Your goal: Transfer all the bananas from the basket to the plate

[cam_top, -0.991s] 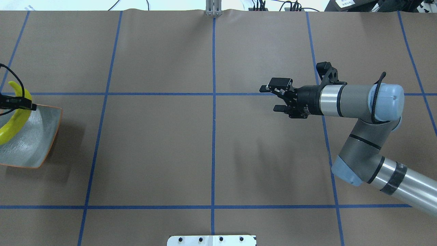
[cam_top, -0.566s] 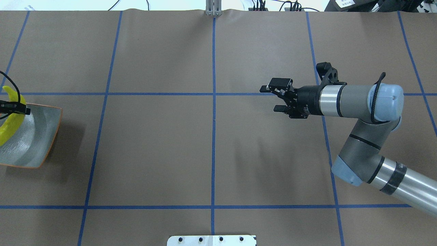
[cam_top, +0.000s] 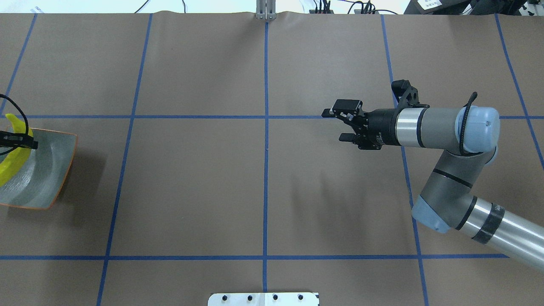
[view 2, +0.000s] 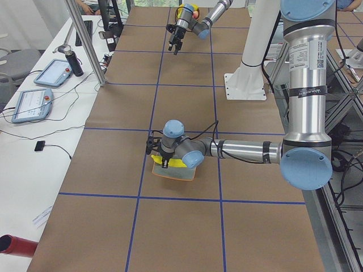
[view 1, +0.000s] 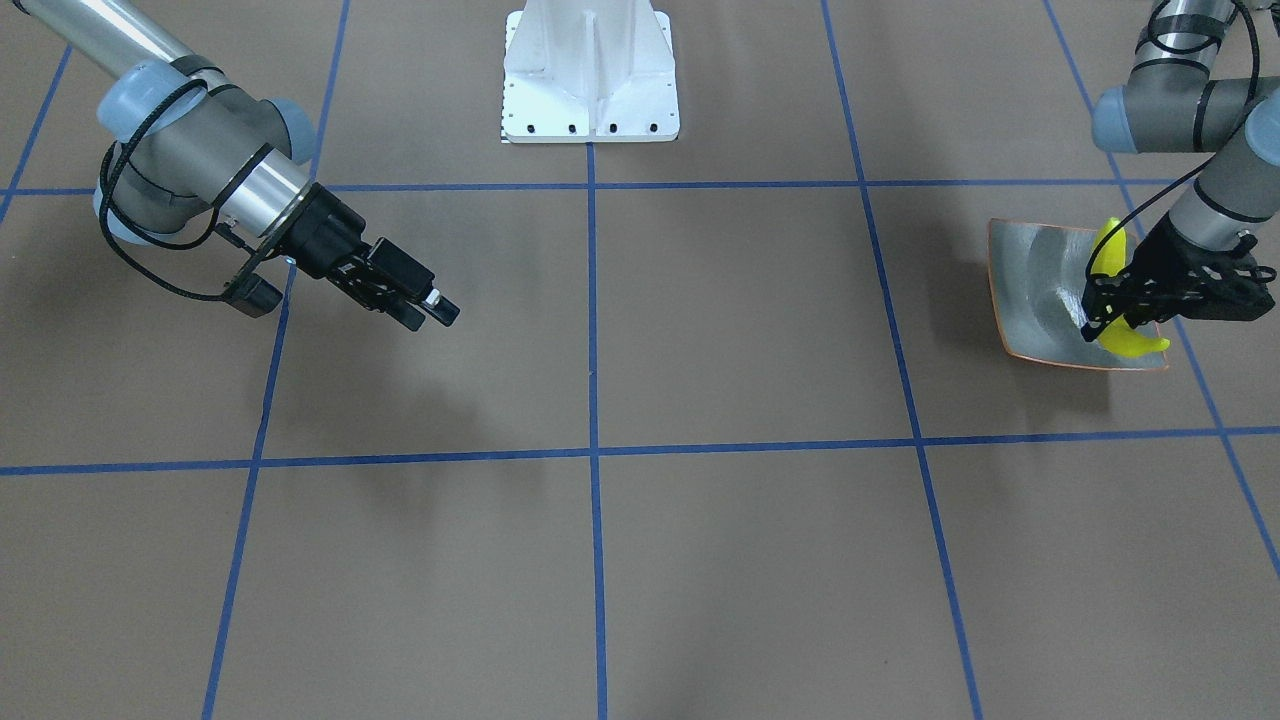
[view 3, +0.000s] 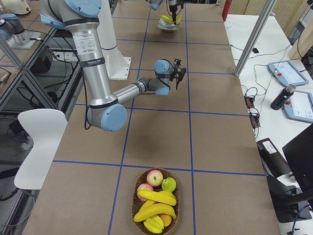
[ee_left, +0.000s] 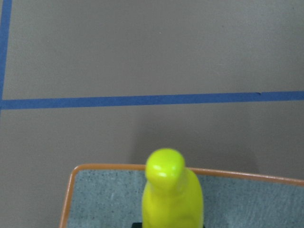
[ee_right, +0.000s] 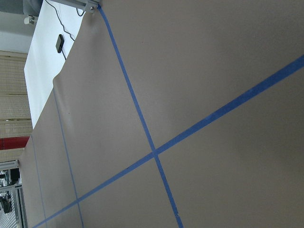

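Observation:
My left gripper (view 1: pixel 1108 308) is shut on a bright yellow banana (view 1: pixel 1110 248) and holds it low over the plate (view 1: pixel 1035 290), a square grey-green dish with an orange rim at the table's left end. The left wrist view shows the banana's tip (ee_left: pixel 166 166) sticking out over the plate's rim (ee_left: pixel 95 167). In the overhead view the banana (cam_top: pixel 12 163) and plate (cam_top: pixel 51 170) lie at the left edge. The basket (view 3: pixel 134 208) at the far right end holds more bananas (view 3: pixel 156 198). My right gripper (cam_top: pixel 335 125) hangs open and empty above the table.
The basket also holds apples (view 3: pixel 155 177) and other fruit. The white robot base (view 1: pixel 590 75) stands at the table's middle edge. Blue tape lines (cam_top: pixel 266 170) divide the brown table cover into squares. Tablets (view 3: pixel 288 73) and cables lie beyond the table's far side.
My left gripper has carried the banana left and toward the robot's side, lower over the plate. The right arm has shifted only slightly.

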`<state>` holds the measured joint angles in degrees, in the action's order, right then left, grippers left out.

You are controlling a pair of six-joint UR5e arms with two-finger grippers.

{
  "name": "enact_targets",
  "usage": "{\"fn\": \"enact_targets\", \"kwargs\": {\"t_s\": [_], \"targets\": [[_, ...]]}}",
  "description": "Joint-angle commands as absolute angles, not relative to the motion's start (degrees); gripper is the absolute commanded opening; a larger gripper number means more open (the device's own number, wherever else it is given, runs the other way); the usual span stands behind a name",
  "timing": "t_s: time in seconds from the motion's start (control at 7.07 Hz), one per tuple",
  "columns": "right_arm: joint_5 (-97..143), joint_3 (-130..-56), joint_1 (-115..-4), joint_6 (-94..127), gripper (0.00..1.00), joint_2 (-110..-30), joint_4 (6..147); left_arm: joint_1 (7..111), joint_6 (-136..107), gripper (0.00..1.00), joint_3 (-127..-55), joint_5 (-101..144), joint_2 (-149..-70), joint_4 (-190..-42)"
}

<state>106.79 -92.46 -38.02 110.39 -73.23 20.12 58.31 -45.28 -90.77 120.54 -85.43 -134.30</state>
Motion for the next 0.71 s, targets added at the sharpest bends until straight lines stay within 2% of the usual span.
{"fn": "enact_targets", "kwargs": {"t_s": [0.0,0.14,0.28,0.42,0.57], "targets": [[106.79,-92.37,-37.88,110.39,1.0,-73.3,20.13,56.95,-45.35,0.0,-90.7,120.5,-85.43,-134.3],[106.7,-92.37,-37.88,110.39,1.0,-73.3,20.13,56.78,-45.35,0.0,-90.7,120.5,-85.43,-134.3],[106.7,-92.37,-37.88,110.39,1.0,-73.3,20.13,56.78,-45.18,0.08,-90.62,120.5,-85.34,-134.3],[106.7,-92.46,-37.88,110.39,1.0,-73.3,20.13,56.78,-45.18,0.63,-90.53,120.5,-85.34,-134.3],[106.7,-92.37,-37.88,110.39,1.0,-73.21,20.13,56.78,-45.09,0.86,-90.61,120.59,-85.34,-134.38]]}}
